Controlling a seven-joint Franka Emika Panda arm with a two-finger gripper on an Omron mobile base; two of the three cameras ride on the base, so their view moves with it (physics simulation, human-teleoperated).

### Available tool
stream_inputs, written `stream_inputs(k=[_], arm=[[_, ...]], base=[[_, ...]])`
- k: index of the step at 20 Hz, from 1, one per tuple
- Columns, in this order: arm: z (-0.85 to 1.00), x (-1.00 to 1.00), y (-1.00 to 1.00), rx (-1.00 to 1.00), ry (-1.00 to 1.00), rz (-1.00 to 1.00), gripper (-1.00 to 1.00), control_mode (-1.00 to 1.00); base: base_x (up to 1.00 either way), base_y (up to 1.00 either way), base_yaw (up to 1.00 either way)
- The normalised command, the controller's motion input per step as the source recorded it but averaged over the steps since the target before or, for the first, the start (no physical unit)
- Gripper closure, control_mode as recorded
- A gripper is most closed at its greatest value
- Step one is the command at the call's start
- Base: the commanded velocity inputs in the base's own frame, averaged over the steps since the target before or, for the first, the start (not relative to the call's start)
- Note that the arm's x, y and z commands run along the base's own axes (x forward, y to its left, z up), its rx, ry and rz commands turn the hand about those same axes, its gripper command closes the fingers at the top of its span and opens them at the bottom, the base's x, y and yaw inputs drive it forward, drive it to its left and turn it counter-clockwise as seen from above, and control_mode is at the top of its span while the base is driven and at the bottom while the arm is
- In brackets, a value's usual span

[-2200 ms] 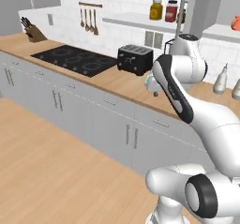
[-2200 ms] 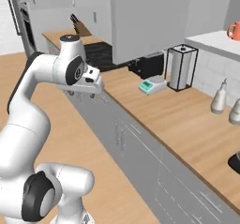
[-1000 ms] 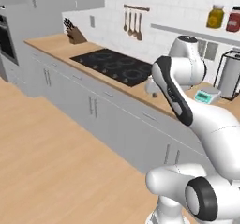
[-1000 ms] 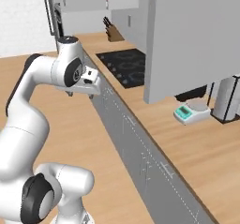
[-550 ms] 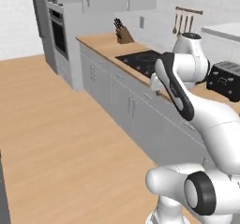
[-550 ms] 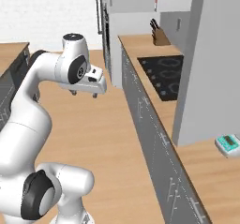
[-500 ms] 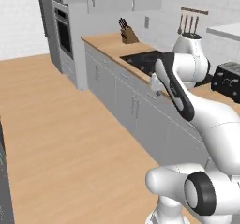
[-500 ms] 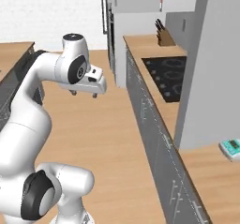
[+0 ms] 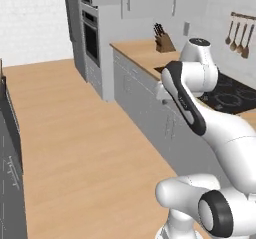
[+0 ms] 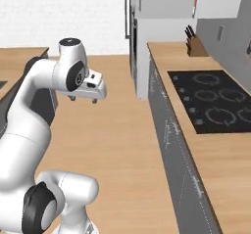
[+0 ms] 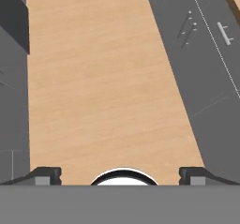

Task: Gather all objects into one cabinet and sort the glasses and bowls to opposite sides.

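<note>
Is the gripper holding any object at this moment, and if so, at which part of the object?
Nothing is held. In the hand view the gripper is open, with only the wooden floor between its fingertips.

A matt wood-look floor (image 9: 90, 148) and countertop (image 10: 230, 159), smooth flat grey cabinet fronts (image 9: 145, 103) with silver metal handles (image 11: 225, 33), and a glossy black cooktop (image 10: 215, 101).

Counter (image 10: 230, 164): ran along the right of the right base view, from 5 o'clock up to 1 o'clock.
Cooktop (image 10: 213, 101): lay on the counter at 3 o'clock.
Knife block (image 10: 195, 44): stood on the counter behind the cooktop, at 1 o'clock.
Oven column (image 9: 90, 38): stood beyond the counter's far end, at 11 o'clock in the left base view.
Hanging utensils (image 9: 240, 30): hung on the wall above the cooktop, at 2 o'clock.
Floor (image 11: 103, 78): lay between cabinet fronts at 3 and 9 o'clock in the hand view.
</note>
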Motion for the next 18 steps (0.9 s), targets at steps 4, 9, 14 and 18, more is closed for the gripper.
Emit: stream_inputs(k=[4,9,14,18], arm=[[0.00,0.00,0.00,0.00,0.00,0.00,-1.00,1.00],[0.00,0.00,0.00,0.00,0.00,0.00,-1.00,1.00],[0.00,0.00,0.00,0.00,0.00,0.00,-1.00,1.00],[0.00,0.00,0.00,0.00,0.00,0.00,-1.00,1.00]], base=[[1.00,0.58,0.00],[1.00,0.51,0.15],[1.00,0.03,0.17],[1.00,0.00,0.00]])
